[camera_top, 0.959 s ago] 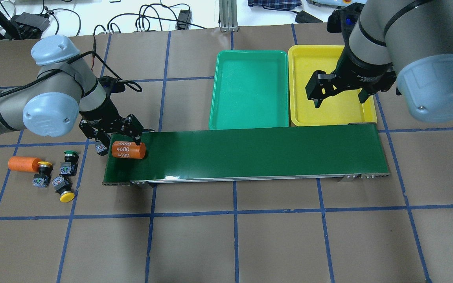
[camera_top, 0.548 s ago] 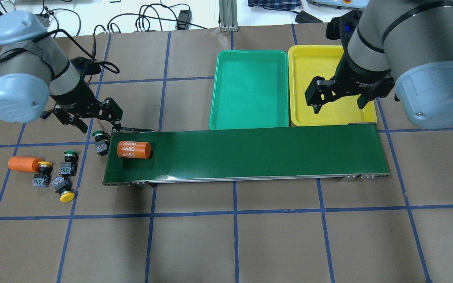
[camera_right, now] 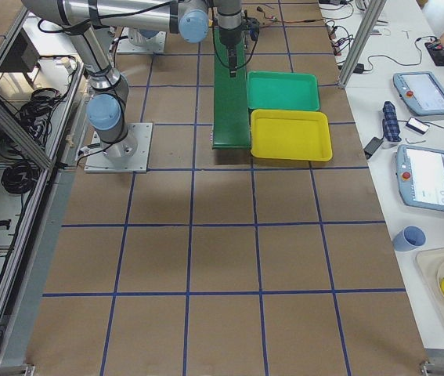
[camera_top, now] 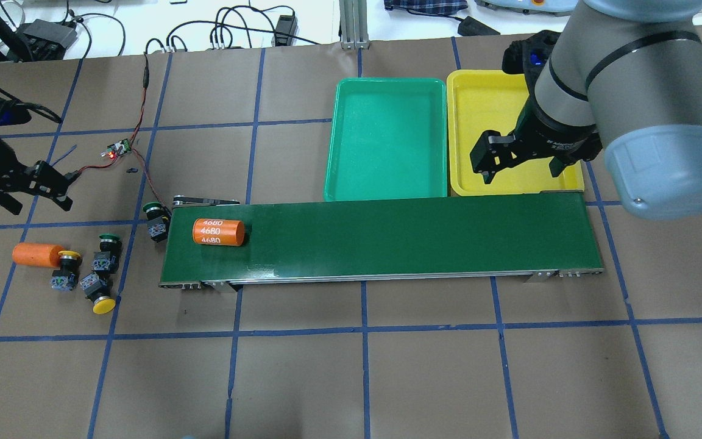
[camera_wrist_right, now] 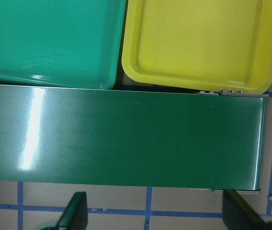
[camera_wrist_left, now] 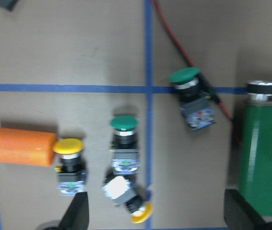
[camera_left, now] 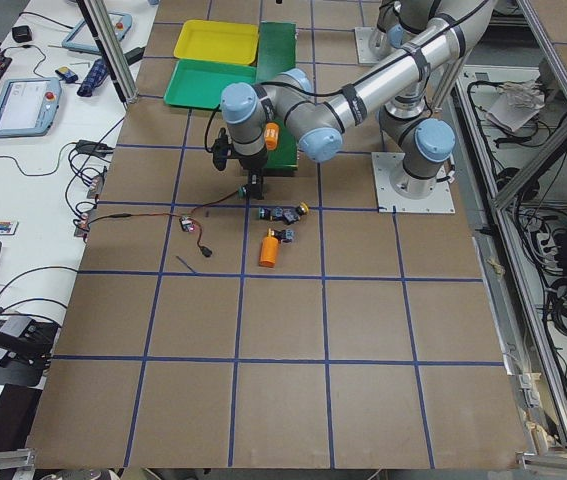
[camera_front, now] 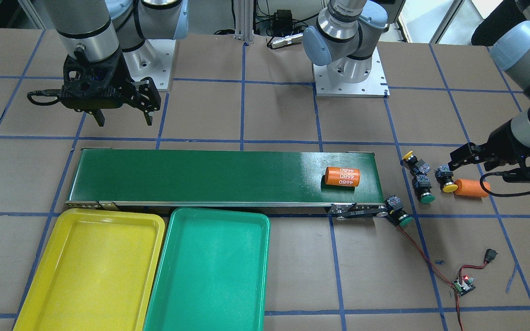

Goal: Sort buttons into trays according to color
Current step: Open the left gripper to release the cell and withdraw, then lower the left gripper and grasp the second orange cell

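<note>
Several buttons lie on the table left of the belt. One green button (camera_top: 155, 219) rests against the belt's left end. Another green button (camera_top: 107, 250) and two yellow buttons (camera_top: 66, 268) (camera_top: 98, 296) sit in a cluster further left. My left gripper (camera_top: 39, 204) hovers open and empty above and behind that cluster; its wrist view shows the buttons (camera_wrist_left: 124, 139) below. The green tray (camera_top: 387, 82) and the yellow tray (camera_top: 497, 76) stand empty behind the belt. My right gripper (camera_top: 521, 174) hangs open and empty over the belt's right part.
A long dark-green conveyor belt (camera_top: 387, 235) crosses the middle, with an orange cylinder (camera_top: 218, 231) on its left part. A second orange cylinder (camera_top: 37, 254) lies beside the yellow button. A small circuit board (camera_top: 117, 149) with red wires sits behind the buttons.
My left gripper has pulled away from the belt's left end, far to the left. The orange cylinder on the belt has shifted right. My right gripper moved slightly nearer the belt.
</note>
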